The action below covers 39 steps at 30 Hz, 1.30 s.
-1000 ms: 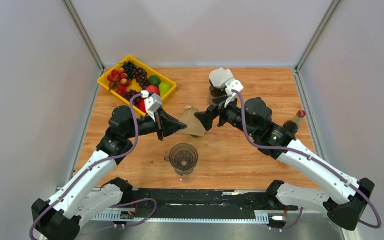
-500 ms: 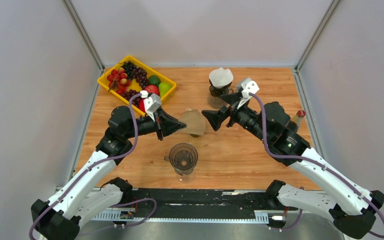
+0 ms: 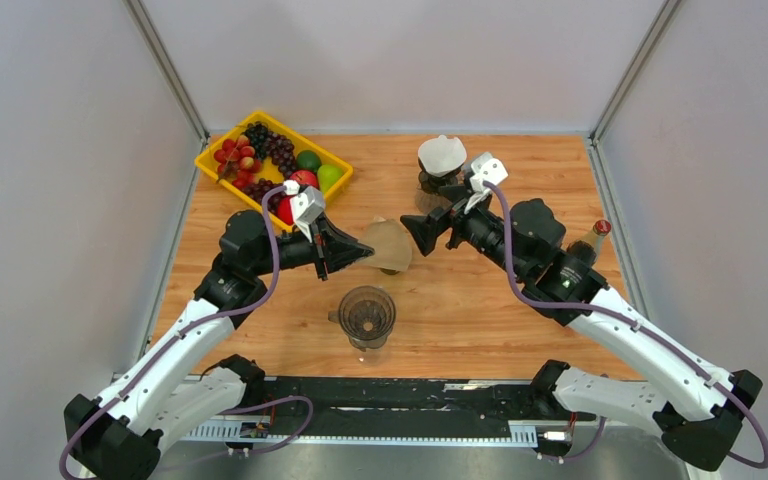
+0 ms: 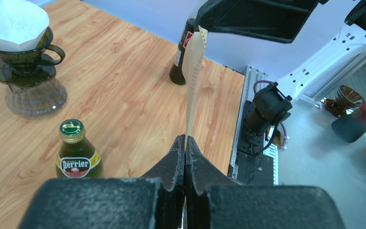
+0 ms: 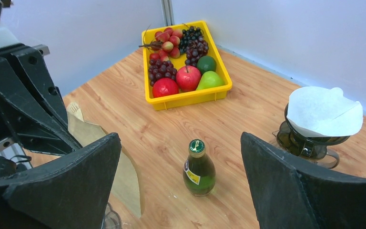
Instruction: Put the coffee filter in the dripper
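Observation:
My left gripper is shut on the near edge of a brown paper coffee filter and holds it upright above the table. In the left wrist view the filter stands edge-on from the shut jaws. My right gripper is open and empty just right of the filter, apart from it. In the right wrist view the filter hangs beside the left finger. The empty glass dripper stands on the table in front of and below the filter.
A green Perrier bottle stands under the grippers. A second dripper holding a white filter is at the back. A yellow fruit tray is at the back left. A dark bottle stands at the right edge.
My right gripper has stayed open and drawn back a little to the right. The left gripper still holds the filter in the same place.

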### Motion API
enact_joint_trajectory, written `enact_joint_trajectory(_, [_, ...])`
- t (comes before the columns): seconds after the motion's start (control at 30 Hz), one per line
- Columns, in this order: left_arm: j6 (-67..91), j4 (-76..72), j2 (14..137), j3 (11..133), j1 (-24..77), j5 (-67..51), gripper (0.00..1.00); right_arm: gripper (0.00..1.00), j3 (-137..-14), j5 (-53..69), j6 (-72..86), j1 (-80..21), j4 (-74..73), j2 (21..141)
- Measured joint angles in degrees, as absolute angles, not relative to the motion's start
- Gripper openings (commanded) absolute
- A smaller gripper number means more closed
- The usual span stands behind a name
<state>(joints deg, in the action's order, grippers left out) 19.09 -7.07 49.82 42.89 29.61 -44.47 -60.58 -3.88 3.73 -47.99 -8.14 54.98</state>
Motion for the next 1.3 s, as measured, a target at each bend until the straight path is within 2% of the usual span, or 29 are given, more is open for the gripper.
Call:
enact_joint_trajectory(0.97, [16.8,-7.0,49.8,42.9,29.6,-49.6,0.0,1.0,-60.2,5.4,-6.1,-48.0,-10.1,55.9])
enact_joint_trajectory(1.3, [14.8,-7.0,49.8,42.9,29.6,-53.0,0.0,1.0,-60.2,4.1,-6.7,-48.0,-10.7,55.5])
